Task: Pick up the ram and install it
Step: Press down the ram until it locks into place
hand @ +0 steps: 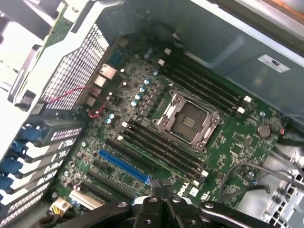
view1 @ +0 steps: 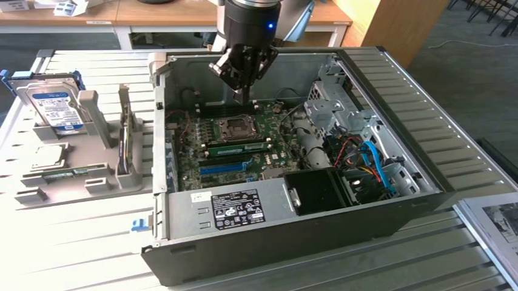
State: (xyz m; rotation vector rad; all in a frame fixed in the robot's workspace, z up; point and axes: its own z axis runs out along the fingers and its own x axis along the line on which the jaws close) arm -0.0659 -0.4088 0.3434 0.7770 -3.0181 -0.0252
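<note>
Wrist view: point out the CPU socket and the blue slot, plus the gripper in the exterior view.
CPU socket (hand: 187,121), wrist view, centre of its recess.
blue slot (hand: 124,167), wrist view, middle of its length.
gripper (view1: 241,96), exterior view, between its shut fingertips.

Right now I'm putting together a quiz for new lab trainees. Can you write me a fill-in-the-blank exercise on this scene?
1. The hand hangs over the open computer case with its fingers ___.
2. The hard drive stands in the grey stand, on the exterior view's ___ of the case.
3. The CPU socket holds no chip: it is ___.
4. The longest coloured slot near the socket is ___.

Missing words: shut; left; empty; blue.
</note>
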